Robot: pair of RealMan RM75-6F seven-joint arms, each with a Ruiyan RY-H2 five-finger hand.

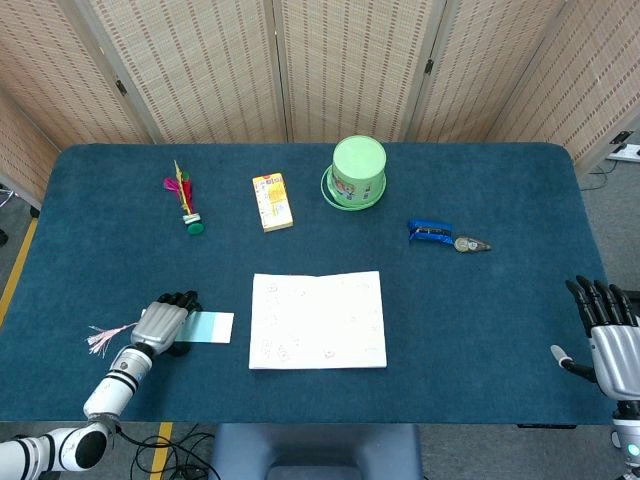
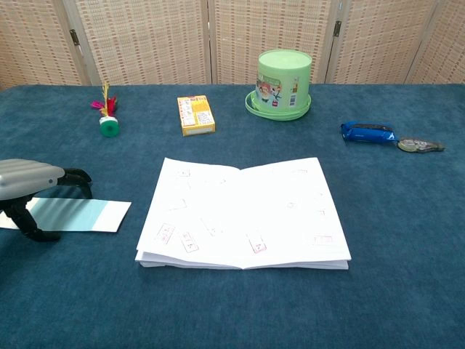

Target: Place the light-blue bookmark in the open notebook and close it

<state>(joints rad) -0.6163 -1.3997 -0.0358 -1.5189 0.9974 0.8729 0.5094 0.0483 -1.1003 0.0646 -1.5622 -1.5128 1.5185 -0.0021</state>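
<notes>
The light-blue bookmark (image 1: 210,327) (image 2: 81,214) lies flat on the blue table, left of the open notebook (image 1: 318,320) (image 2: 243,211), with its pink tassel (image 1: 103,337) trailing off to the left. My left hand (image 1: 160,325) (image 2: 30,187) is low over the bookmark's left end. Its fingers curl down at the far edge and its thumb reaches the cloth at the near edge, so the strip lies between them, not lifted. My right hand (image 1: 610,345) hovers past the table's right front corner with its fingers spread and nothing in it.
Along the back stand a green bucket (image 1: 358,172), a yellow box (image 1: 272,201) and a feathered toy (image 1: 186,202). A blue packet (image 1: 430,232) and a tape dispenser (image 1: 471,244) lie to the right. Folding screens stand behind the table.
</notes>
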